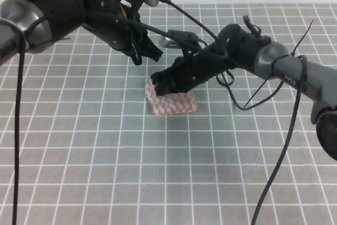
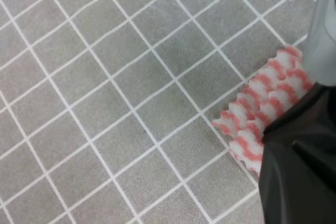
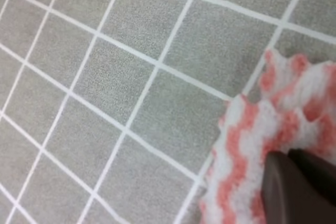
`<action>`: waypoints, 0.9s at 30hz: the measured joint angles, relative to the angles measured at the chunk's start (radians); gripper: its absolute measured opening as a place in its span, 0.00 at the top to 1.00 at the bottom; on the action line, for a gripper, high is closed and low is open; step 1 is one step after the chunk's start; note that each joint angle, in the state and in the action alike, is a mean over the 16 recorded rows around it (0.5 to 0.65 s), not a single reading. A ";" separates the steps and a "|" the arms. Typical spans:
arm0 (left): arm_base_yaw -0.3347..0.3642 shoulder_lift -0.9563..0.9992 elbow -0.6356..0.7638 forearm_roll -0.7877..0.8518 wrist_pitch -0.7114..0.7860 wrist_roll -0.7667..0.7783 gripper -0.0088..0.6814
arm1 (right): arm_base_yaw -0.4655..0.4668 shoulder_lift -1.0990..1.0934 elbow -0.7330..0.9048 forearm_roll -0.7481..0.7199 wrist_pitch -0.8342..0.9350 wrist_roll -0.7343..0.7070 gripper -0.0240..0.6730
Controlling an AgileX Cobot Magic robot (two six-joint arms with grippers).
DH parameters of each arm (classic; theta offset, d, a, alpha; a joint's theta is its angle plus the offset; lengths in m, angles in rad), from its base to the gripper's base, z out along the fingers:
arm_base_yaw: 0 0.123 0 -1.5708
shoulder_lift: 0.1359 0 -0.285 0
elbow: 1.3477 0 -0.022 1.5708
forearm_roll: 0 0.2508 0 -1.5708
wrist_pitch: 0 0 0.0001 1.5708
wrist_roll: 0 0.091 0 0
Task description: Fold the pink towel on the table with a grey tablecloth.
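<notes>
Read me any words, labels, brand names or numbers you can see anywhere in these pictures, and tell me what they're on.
None can be read.
Pink towel: only wavy stripes, no label showing.
Grey tablecloth: only white grid lines.
Left arm: a small yellow patch, too small to tell whether it carries text.
Right arm: faint marks on the grey housing, too blurred to read.

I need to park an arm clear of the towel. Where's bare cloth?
Bare tablecloth spans the whole near half in front of the towel, and the far left. It is crowded above and behind the towel, where the left gripper and right gripper converge.
</notes>
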State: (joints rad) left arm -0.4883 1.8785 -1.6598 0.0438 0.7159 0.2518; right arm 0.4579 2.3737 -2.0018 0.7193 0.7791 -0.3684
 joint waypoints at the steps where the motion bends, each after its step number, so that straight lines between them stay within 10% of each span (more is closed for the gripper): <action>1: 0.000 0.000 0.000 0.000 0.001 0.000 0.99 | -0.002 -0.001 -0.004 -0.008 0.000 0.002 0.97; 27: 0.000 0.000 0.000 -0.009 0.024 0.000 0.99 | -0.043 -0.061 -0.025 -0.277 0.129 0.128 0.99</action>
State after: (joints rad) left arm -0.4883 1.8785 -1.6599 0.0349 0.7396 0.2518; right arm 0.4146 2.3123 -2.0272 0.4419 0.9085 -0.2406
